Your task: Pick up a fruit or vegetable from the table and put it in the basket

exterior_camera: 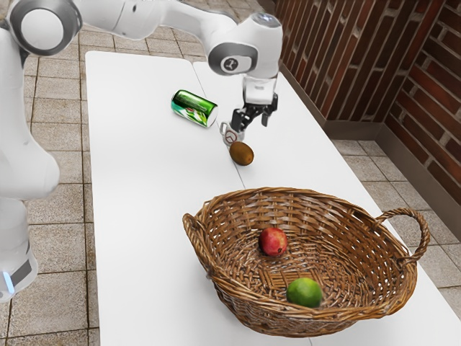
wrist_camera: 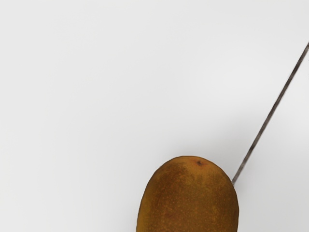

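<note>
Exterior view: kiwi [exterior_camera: 242, 153], long axis slanting lower-right (oblique to seam [wrist_camera: 270, 113]); gripper [exterior_camera: 252, 122] wide.

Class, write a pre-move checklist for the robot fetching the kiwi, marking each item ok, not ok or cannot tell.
1. Jaws apart, ready to take the kiwi: ok.
2. Kiwi gripped, ready to lift: not ok, it lies below the jaws.
3. Jaws centred over it: cannot tell.
4. Kiwi free of the white patterned object beside it: cannot tell.
5. Basket has room beside the red fruit and lime: ok.
</note>
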